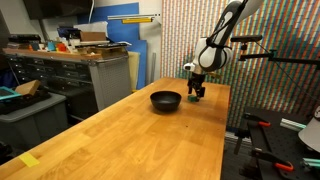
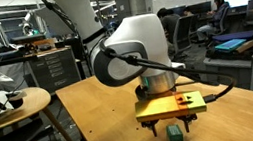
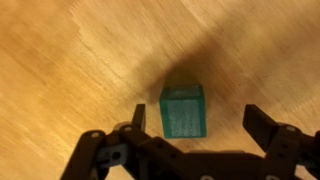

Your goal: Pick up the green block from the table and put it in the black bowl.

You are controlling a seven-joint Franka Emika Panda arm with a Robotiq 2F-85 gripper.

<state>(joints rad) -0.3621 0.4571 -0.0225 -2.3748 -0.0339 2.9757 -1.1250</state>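
The green block [image 3: 183, 110] lies on the wooden table [image 3: 60, 60], between my gripper's [image 3: 198, 122] two black fingers. The gripper is open: the left finger is close beside the block and the right finger stands well apart from it. In an exterior view the gripper [image 2: 173, 127] is low over the table [image 2: 103, 114] with the block [image 2: 174, 133] between its fingertips. In an exterior view the black bowl [image 1: 166, 99] sits on the table [image 1: 150, 140], just beside the gripper [image 1: 197, 93]. The bowl is out of the wrist view.
A grey metal workbench with drawers [image 1: 85, 70] stands beyond the table's far side. A camera stand with a boom [image 1: 280, 55] is by the table's end. A round side table with clutter [image 2: 10, 103] stands off the table's edge.
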